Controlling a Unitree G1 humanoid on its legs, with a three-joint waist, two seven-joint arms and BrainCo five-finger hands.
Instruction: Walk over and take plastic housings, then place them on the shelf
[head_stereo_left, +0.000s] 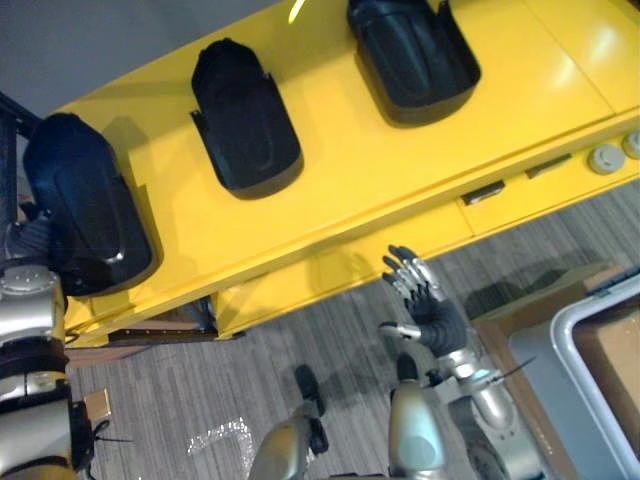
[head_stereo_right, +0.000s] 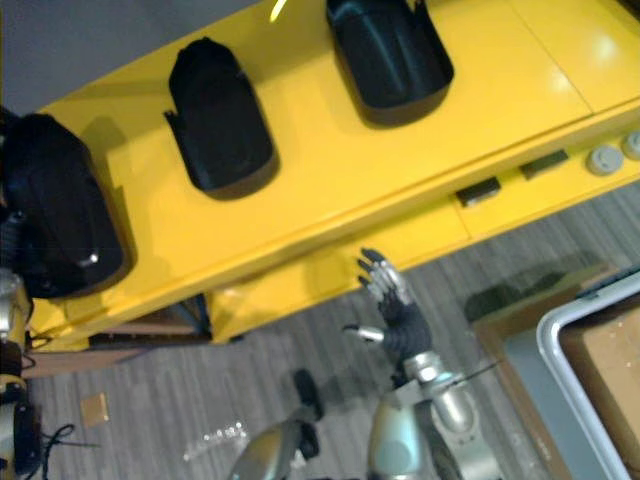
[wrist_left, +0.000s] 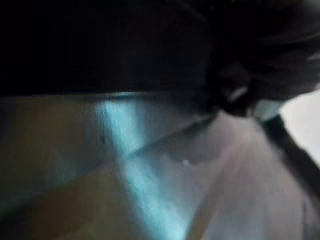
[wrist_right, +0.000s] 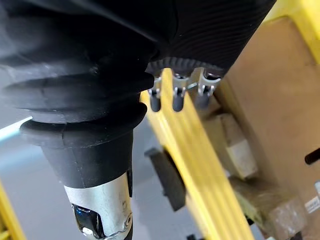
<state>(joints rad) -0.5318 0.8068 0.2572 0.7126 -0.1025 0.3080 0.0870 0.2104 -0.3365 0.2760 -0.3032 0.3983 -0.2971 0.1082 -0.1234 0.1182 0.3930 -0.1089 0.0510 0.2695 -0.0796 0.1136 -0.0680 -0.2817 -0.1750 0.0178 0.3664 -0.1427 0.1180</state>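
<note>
We judge the task nearly done: two black moulded plastic housings (head_stereo_left: 245, 118) lie on the flat yellow metal shelf (head_stereo_left: 380, 170) beyond the spread, empty fingers of our right hand (head_stereo_left: 420, 295); a third housing (head_stereo_left: 85, 205) sits at the shelf's end against our left hand (head_stereo_left: 28, 238), whose grip we cannot tell.

**Silver shells, dark ribbed wrists**

Here's the right arm (head_stereo_left: 492, 398): a smooth silver-grey shell, rounded and glossy. Above it is the right hand (head_stereo_left: 425, 300), its back and wrist tucked under a dark ribbed cover (wrist_right: 100, 75), with bellows-like folds stacked ring on ring. Out from under that cover come the silver fingers (wrist_right: 177, 97), each capped with a dark rounded tip, lined up in a neat row. The thumb (wrist_right: 102, 209) sits apart, a silver metal piece with a small screw head near its end. On the other side is the left arm (head_stereo_left: 25, 310), with the same silver-grey casing, broken by a black band.
</note>
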